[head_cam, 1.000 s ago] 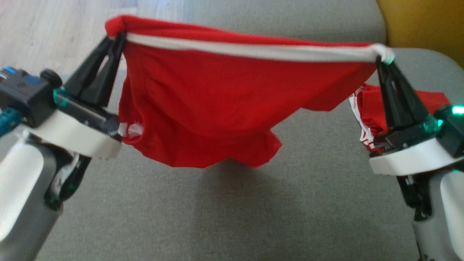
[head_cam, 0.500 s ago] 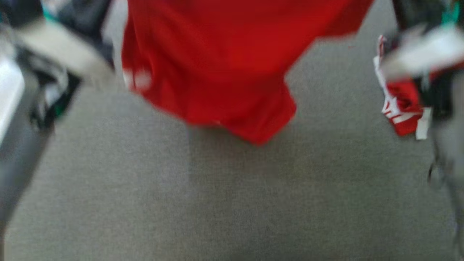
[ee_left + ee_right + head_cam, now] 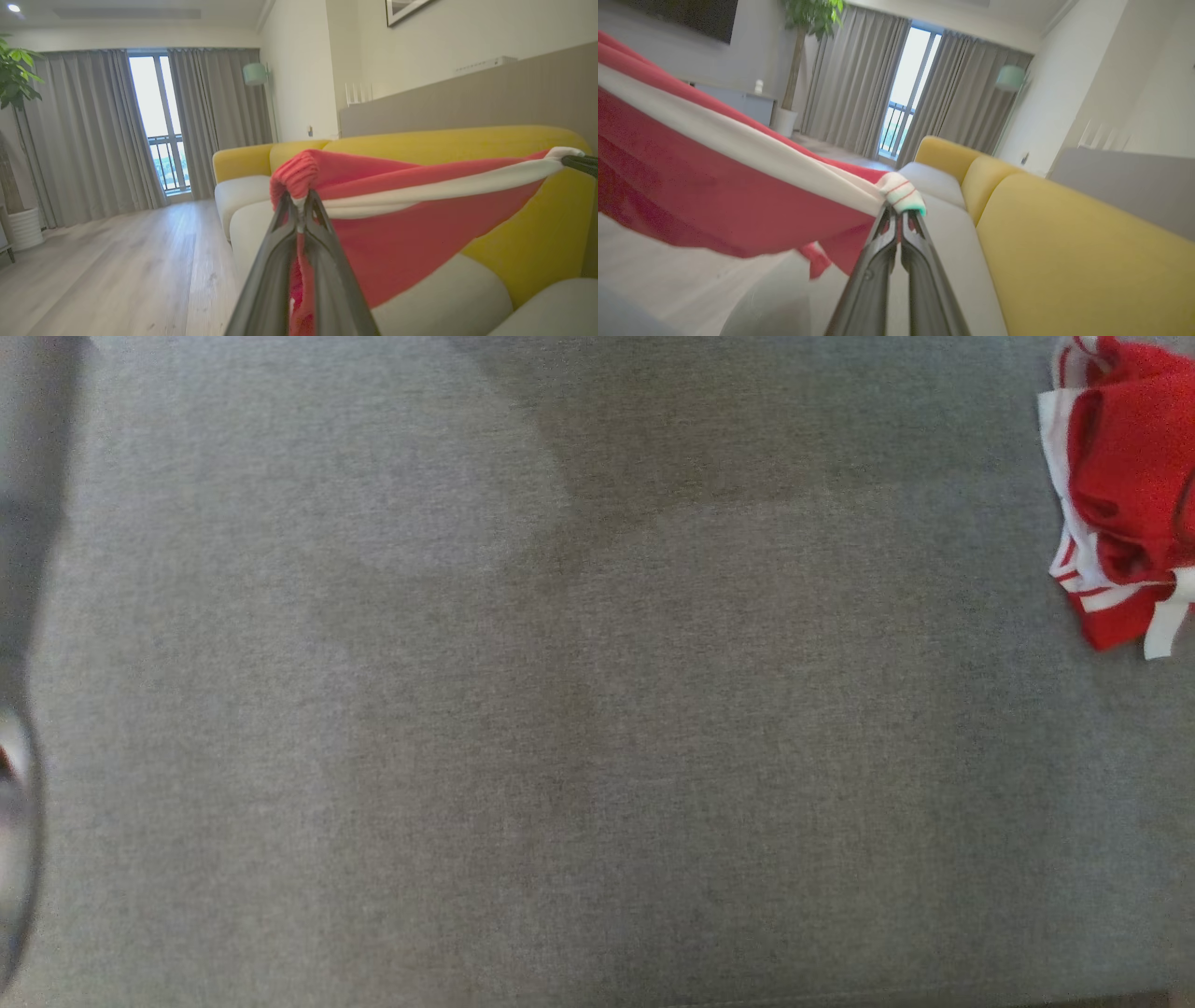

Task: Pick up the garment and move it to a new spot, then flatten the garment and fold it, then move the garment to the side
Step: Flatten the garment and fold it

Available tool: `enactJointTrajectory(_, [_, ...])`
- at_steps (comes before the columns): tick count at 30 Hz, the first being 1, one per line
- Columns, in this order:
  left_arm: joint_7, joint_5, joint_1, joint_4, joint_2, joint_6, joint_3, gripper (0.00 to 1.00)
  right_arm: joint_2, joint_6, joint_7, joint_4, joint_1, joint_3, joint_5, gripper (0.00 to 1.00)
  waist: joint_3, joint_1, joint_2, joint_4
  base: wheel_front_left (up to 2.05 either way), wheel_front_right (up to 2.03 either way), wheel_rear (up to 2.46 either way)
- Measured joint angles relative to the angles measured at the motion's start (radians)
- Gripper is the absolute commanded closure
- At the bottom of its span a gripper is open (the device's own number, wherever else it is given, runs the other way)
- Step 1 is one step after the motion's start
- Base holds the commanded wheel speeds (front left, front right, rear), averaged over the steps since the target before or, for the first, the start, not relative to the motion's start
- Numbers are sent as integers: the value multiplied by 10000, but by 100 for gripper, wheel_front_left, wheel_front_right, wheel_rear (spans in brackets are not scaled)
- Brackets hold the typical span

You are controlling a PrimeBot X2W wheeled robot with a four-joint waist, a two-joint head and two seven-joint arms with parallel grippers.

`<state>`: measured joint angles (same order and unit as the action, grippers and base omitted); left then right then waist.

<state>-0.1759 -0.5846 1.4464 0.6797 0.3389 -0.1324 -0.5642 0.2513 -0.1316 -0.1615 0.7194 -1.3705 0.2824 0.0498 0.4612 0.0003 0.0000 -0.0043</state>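
Garment (image 3: 411, 224): red, stretched in mid-air above the grey seat (image 3: 560, 756), its white band (image 3: 444, 189) taut between the grippers.
Left gripper (image 3: 301, 198): pinching one bunched corner.
Right gripper (image 3: 900, 215): pinching the opposite corner.
Risk: small bites under tension; a corner could slip free, dropping the cloth crumpled.

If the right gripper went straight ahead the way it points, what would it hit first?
Besides the garment it pinches, the right gripper would probably meet the sofa's far end or the curtains beyond it first, though depth is unclear.
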Motion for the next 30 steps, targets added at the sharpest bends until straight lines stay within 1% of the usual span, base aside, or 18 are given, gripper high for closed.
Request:
enactJointTrajectory(1, [-100, -54, -220, 213, -27, 0, -284, 100, -4, 0, -69, 349, 162, 184, 2, 100, -5, -3, 0, 38, 0, 0, 0])
enactJointTrajectory(2, [-282, -284, -780, 410, -35, 0, -907, 100, 36, 0, -73, 949, 541, 706, 29, 100, -10, -4, 0, 102, 0, 0, 0])
enactJointTrajectory(4, [-380, -558, -1484, 556, -21, 2, -1689, 100, 71, 0, -69, 1546, 1028, 1402, 219, 100, -36, -2, 0, 162, 0, 0, 0])
enactJointTrajectory(6, [-468, -782, -2270, 602, 12, 2, -2502, 100, 127, 0, 4, 2067, 1593, 2272, 644, 100, -99, -3, 0, 224, 0, 0, 0])
enactJointTrajectory(8, [-554, -1089, -2974, 621, 98, 2, -3058, 100, 242, 0, 173, 2343, 2113, 3166, 1158, 100, -194, -3, 0, 294, 0, 0, 0])
enactJointTrajectory(11, [-646, -1300, -3715, 598, 376, 0, -3858, 100, 583, 0, 372, 2343, 2670, 4495, 2075, 100, -419, -3, 0, 395, 0, 0, 0])
enactJointTrajectory(13, [-711, -1402, -4051, 491, 546, 2, -4205, 100, 945, 0, 504, 2140, 2837, 5271, 2729, 100, -611, -5, 0, 458, 0, 0, 0])
enactJointTrajectory(16, [-736, -1390, -4375, 244, 702, 0, -4650, 100, 1578, 0, 725, 1707, 2975, 6086, 3793, 100, -934, -4, 0, 549, 0, 0, 0])
enactJointTrajectory(18, [-742, -1164, -4619, 31, 775, 0, -4855, 100, 1979, 0, 968, 1308, 3111, 6669, 4508, 100, -1194, -5, 0, 597, 0, 0, 0])
enactJointTrajectory(19, [-742, -1164, -4619, 31, 775, 0, -4855, 100, 1979, 0, 968, 1308, 3111, 6669, 4508, 100, -1194, -5, 0, 597, 0, 0, 0])
enactJointTrajectory(22, [-765, -823, -5094, -222, 922, 0, -5020, 100, 2554, 0, 1308, 602, 3451, 7534, 5480, 100, -1588, -5, 1, 636, 0, 0, 0])
enactJointTrajectory(26, [-765, -744, -5928, -353, 947, 0, -5020, 100, 3329, 0, 1818, -445, 3881, 8585, 6692, 100, -2121, -6, 1, 635, 0, 0, 0])
enactJointTrajectory(30, [-765, -562, -6603, -466, 963, 0, -5095, 100, 4088, 0, 2090, -1354, 4254, 9323, 7662, 100, -2679, -6, 1, 589, 0, 0, 0])
